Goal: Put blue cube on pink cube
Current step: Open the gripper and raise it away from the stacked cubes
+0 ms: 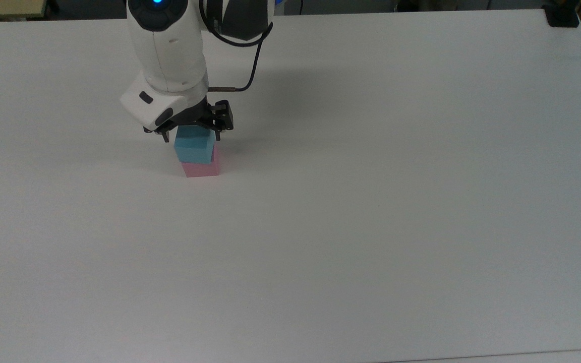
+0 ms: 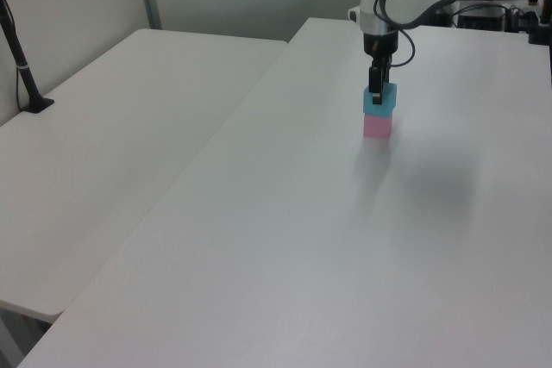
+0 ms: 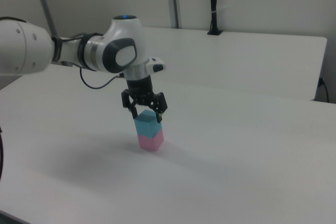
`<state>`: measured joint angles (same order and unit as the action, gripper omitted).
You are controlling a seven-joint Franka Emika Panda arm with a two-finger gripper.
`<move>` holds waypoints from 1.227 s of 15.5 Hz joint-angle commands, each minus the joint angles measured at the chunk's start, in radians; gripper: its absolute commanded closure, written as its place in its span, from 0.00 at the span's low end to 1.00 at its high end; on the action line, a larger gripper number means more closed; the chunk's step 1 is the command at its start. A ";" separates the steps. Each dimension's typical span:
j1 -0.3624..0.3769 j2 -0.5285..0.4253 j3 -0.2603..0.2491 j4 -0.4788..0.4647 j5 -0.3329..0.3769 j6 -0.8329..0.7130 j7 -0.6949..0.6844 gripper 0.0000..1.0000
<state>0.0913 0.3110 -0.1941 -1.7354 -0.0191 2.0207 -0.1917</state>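
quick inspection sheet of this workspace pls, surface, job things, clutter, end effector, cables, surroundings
surface: white table, bare apart from the stack
job's things: blue cube sits on pink cube, slightly offset
clutter: nothing seen
end effector: end effector open, fingers astride the blue cube's top, apparently not gripping
cables: black cable loops from the arm to the wrist
surroundings: second white table beside, black post clamped at its edge

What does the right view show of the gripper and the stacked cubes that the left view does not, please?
The right view alone shows both fingers spread wider than the blue cube, tips beside its top corners. The left view alone shows the pink cube's faint reflection on the table in front of the stack. Both show the blue cube resting on the pink one under the gripper.
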 commanded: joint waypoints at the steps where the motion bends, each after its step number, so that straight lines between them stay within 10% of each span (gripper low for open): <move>1: -0.002 -0.092 -0.008 -0.001 0.005 -0.078 -0.045 0.00; 19: 0.090 -0.216 0.039 0.224 0.005 -0.445 0.242 0.00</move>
<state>0.1820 0.1330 -0.1693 -1.5189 -0.0190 1.6265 0.0289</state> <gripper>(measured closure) 0.000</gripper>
